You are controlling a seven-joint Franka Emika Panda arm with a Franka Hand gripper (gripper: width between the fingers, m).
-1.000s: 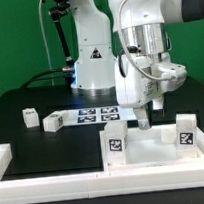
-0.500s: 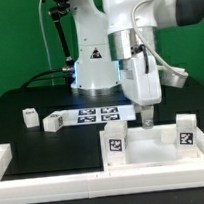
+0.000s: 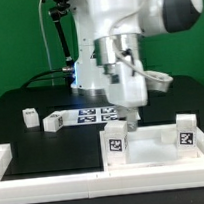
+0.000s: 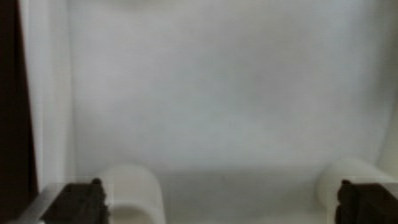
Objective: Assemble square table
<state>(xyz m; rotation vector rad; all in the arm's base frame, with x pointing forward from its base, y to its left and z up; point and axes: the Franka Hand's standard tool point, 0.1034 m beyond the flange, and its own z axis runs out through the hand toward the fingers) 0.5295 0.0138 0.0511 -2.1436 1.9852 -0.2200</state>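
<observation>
hovering my claw (image 3: 132,121) over the far edge of the square tabletop (image 3: 155,152), i have my fingers (image 4: 75,203) spread apart, gripping nothing, with only the tabletop's white surface between them. a tagged leg (image 3: 116,144) stands at the tabletop's corner on the exterior view's left and a second leg (image 3: 185,133) at its right corner. behind the tabletop lies the marker board (image 3: 96,116). beside that board is a loose leg (image 3: 54,121), and farther from the tabletop the other loose leg (image 3: 29,117).

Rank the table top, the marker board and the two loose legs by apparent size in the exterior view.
1. table top: largest, though it is also nearest the camera.
2. marker board.
3. far-left leg and the leg beside it: they look alike, so not ranked.
</observation>
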